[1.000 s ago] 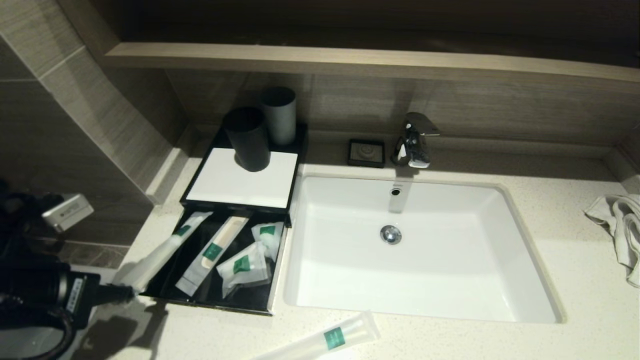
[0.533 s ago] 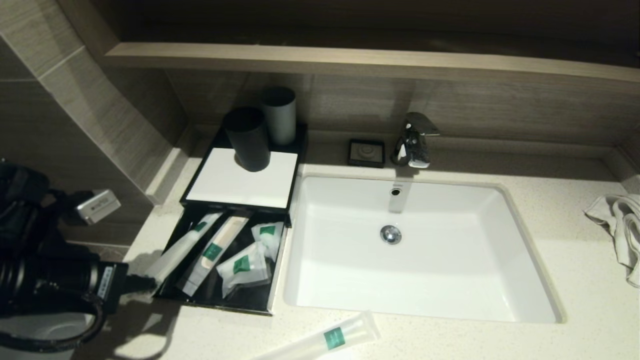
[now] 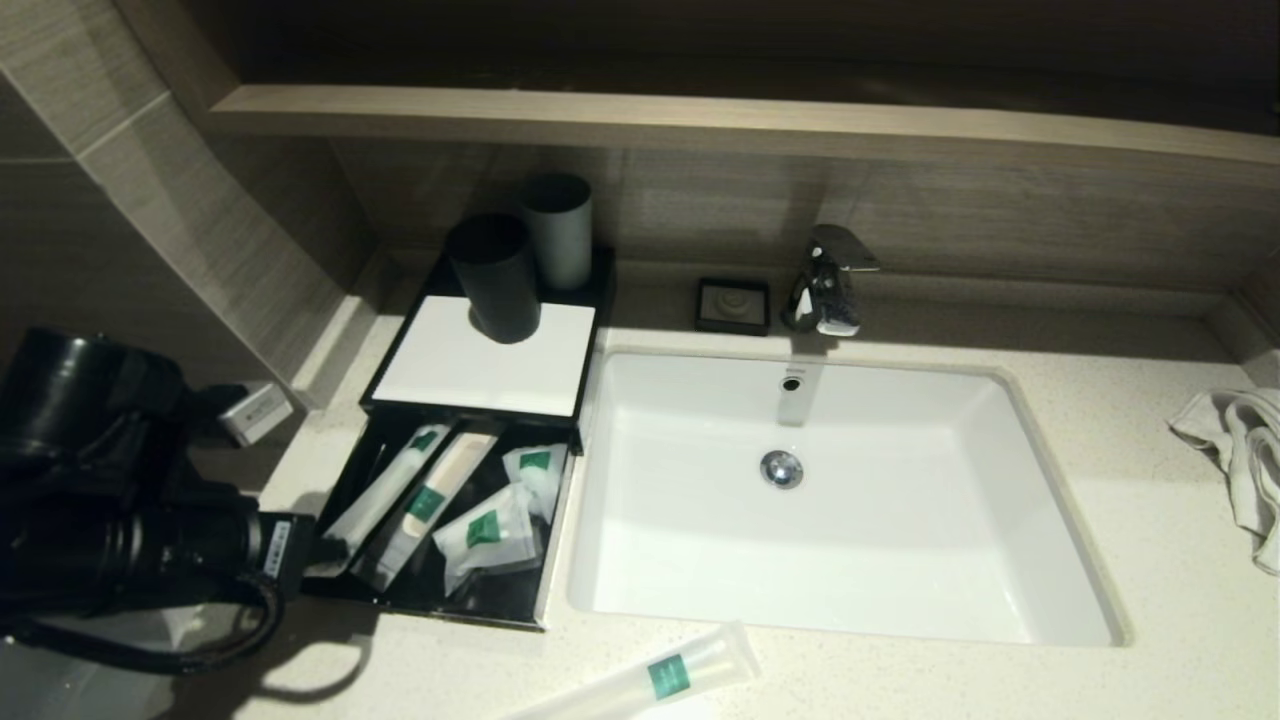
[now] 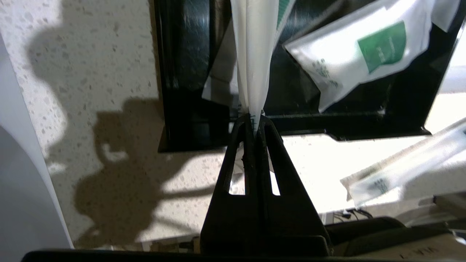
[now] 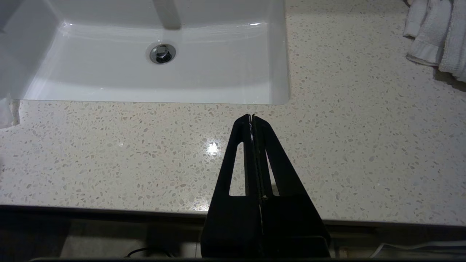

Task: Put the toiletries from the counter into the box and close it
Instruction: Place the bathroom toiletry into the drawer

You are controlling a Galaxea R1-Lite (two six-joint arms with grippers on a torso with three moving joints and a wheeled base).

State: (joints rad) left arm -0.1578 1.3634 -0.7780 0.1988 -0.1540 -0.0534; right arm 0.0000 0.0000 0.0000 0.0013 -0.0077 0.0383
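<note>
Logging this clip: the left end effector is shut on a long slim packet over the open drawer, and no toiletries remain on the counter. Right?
Not quite. One long packet still lies on the counter in front of the basin, as the head view shows. The rest holds: the left end effector is shut on a long slim packet over the open drawer.

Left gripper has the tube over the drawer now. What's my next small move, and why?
Probably open the left gripper to let go. Its fingers pinch the end of the tube, which already lies along the drawer beside the other packets. One more tube waits on the counter.
</note>
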